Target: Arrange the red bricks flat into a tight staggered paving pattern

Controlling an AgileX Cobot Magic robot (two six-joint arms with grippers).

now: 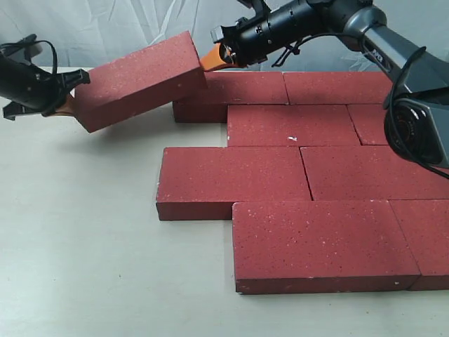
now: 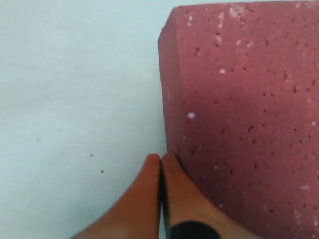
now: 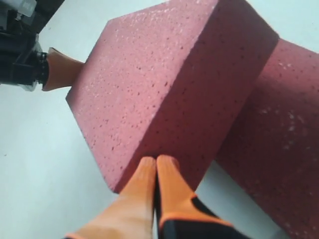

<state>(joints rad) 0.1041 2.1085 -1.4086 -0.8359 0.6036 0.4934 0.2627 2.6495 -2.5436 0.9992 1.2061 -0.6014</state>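
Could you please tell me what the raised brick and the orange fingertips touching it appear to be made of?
Raised brick: probably cast concrete or fired clay, matte and rough; small pits and white speckles show across its dark red faces. Orange fingertips: likely rubber or soft plastic, smooth with a slight sheen; the look alone leaves it open.

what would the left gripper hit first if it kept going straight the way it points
The raised brick. The left gripper, shut, seems to sit against that brick's end near an edge, so it would likely push it toward the right gripper at the other end.
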